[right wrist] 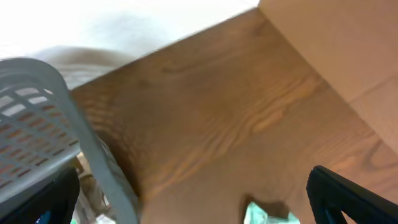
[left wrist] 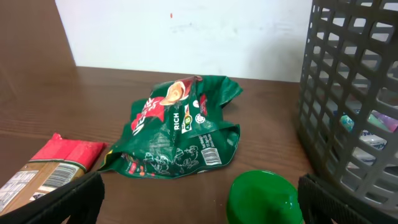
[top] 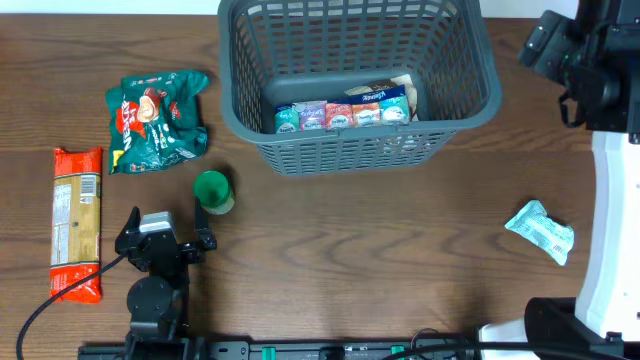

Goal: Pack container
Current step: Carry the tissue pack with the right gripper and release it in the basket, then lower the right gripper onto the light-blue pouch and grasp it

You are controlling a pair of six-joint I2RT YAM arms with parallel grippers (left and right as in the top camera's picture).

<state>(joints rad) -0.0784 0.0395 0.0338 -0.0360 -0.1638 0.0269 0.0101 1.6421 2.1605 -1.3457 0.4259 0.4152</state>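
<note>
The dark grey slotted container (top: 470,95) stands at the back centre and holds a strip of colourful snack packs (top: 345,113). A green snack bag (top: 158,120), a long red pack (top: 77,222), a round green cup-like item (top: 212,190) and a pale green packet (top: 540,231) lie on the table. My left gripper (top: 166,235) is open and empty, just short of the green item (left wrist: 264,198), with the green bag (left wrist: 177,127) beyond it. My right gripper (right wrist: 193,202) is open and empty, raised beside the container's right side (right wrist: 37,112), above the pale packet (right wrist: 264,214).
The wooden table runs to a white wall behind the container (left wrist: 357,99). The red pack (left wrist: 53,165) lies left of my left gripper. The right arm's white forearm reaches along the right edge near the pale packet.
</note>
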